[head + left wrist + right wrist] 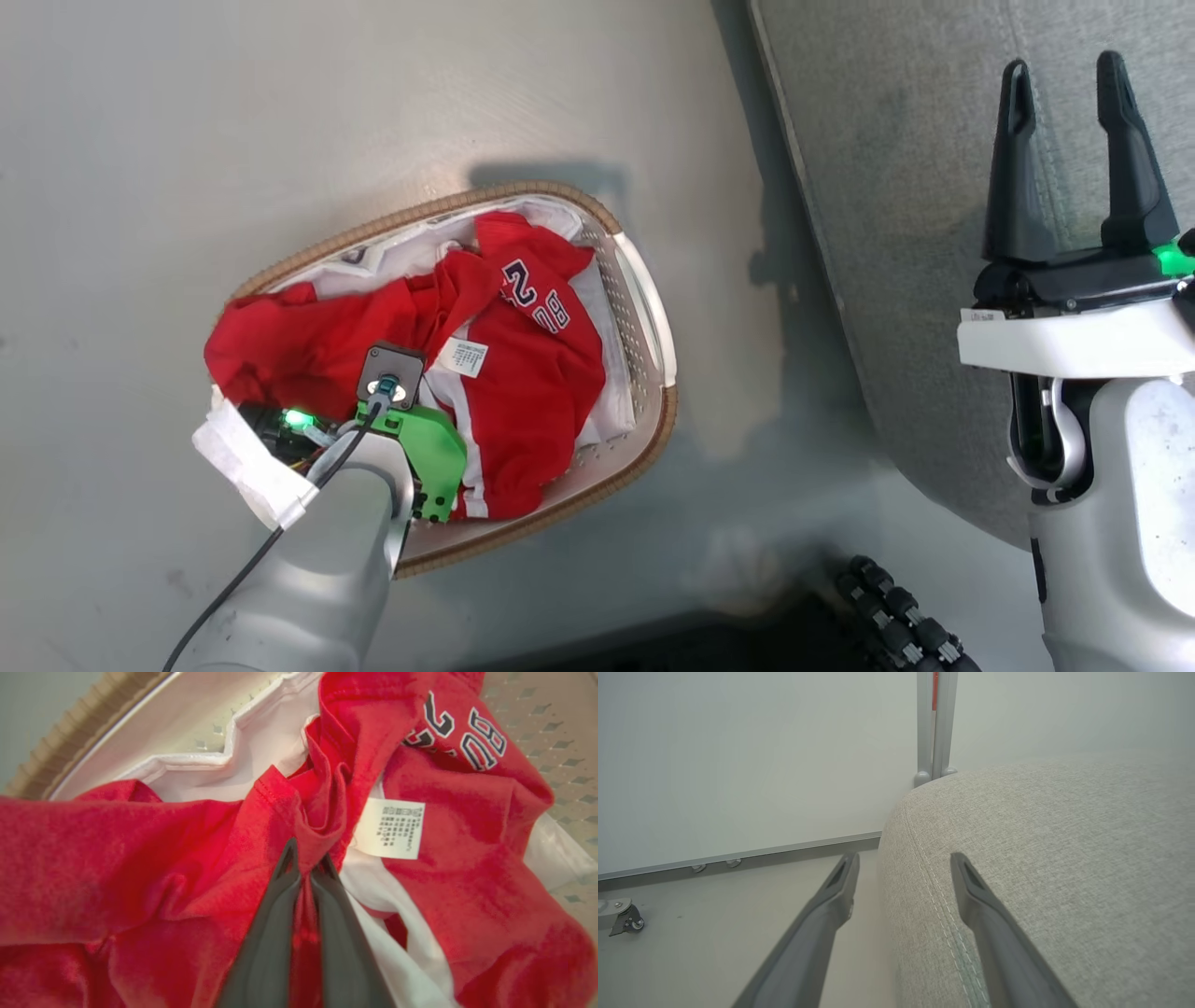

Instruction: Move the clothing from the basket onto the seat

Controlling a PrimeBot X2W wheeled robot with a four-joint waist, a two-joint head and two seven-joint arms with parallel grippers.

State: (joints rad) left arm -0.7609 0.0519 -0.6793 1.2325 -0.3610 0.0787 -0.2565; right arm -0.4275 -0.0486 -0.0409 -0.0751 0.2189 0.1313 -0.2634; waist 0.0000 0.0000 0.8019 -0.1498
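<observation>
Seemingly "28" on the red clothing (534, 401)

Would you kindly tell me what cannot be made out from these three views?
- Head view: the left gripper is hidden under its own forearm.
- Left wrist view: the tag print is too small; a fold hides part of the numerals.
- Head view: clothing covers the basket floor; garment count unclear.
- Head view: the seat is cut off by the top and right edges.
</observation>
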